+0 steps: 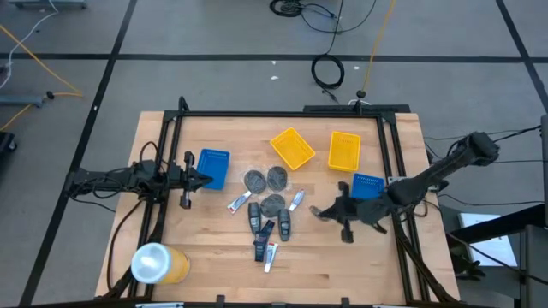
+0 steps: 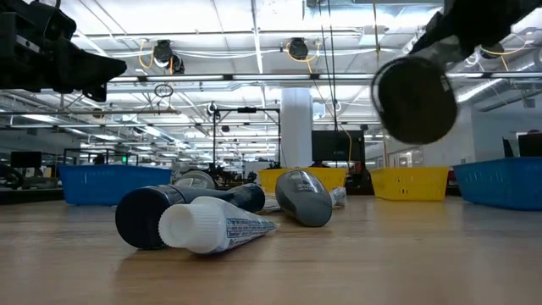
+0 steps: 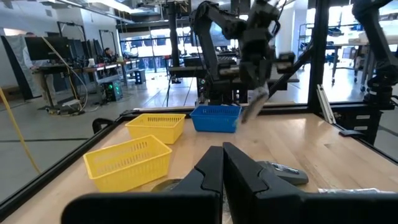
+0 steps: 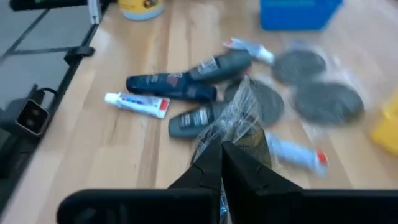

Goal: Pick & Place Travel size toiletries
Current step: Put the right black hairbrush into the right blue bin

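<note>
Half through one carry: hovering over the table [image 1: 342,265], resting the left gripper [image 1: 203,179] empty and pinched together, clenching the right gripper [image 1: 317,210] on a clear-wrapped toiletry [image 4: 239,118] above the pile [image 1: 270,224]; next, probably needing to swing to the blue tray [image 1: 366,186] before releasing.

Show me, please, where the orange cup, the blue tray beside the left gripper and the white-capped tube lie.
orange cup [image 1: 158,263]: high view, on its whitish top.
blue tray [image 1: 214,167]: high view, on its mesh floor.
white-capped tube [image 2: 212,227]: low view, on its body behind the cap.
</note>
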`<state>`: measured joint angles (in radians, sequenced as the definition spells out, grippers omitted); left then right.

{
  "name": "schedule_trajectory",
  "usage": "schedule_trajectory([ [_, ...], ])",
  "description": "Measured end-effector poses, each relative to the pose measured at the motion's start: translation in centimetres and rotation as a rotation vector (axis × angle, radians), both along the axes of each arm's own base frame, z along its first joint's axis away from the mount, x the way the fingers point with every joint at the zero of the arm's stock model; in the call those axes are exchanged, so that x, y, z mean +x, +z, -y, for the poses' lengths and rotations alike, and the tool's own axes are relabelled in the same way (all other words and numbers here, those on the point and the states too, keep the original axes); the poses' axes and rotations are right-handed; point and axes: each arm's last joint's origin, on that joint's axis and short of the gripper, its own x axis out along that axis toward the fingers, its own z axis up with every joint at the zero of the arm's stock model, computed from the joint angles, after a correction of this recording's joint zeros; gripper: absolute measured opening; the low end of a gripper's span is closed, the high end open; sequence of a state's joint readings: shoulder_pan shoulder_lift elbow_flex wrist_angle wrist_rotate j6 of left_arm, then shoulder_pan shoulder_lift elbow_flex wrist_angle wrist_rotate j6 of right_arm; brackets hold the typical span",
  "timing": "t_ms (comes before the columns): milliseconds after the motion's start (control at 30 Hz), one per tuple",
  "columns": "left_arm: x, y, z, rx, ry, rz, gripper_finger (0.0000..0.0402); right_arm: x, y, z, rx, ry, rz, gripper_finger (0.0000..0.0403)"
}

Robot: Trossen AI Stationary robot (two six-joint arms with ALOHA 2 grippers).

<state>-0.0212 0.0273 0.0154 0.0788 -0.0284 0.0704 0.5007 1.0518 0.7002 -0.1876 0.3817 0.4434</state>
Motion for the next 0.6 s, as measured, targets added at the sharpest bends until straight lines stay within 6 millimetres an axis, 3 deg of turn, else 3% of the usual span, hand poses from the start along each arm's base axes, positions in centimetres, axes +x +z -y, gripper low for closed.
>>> schedule_trajectory([
  [233, 0.0, 0.0, 0.0, 0.000, 0.000, 0.000, 0.0010, -4.2, 2.3, 2.6, 0.144, -0.140, -0.283, 0.0001],
  [367, 0.0, 0.0, 0.0, 0.000, -0.001, 0.000, 0.0010, -6.5, 1.9, 4.4, 0.113, -0.263, -0.422, 0.0001],
  [600, 0.0, 0.0, 0.0, 0.000, -0.001, 0.000, 0.0010, -8.1, -0.2, 5.5, 0.125, -0.314, -0.377, 0.0001],
])
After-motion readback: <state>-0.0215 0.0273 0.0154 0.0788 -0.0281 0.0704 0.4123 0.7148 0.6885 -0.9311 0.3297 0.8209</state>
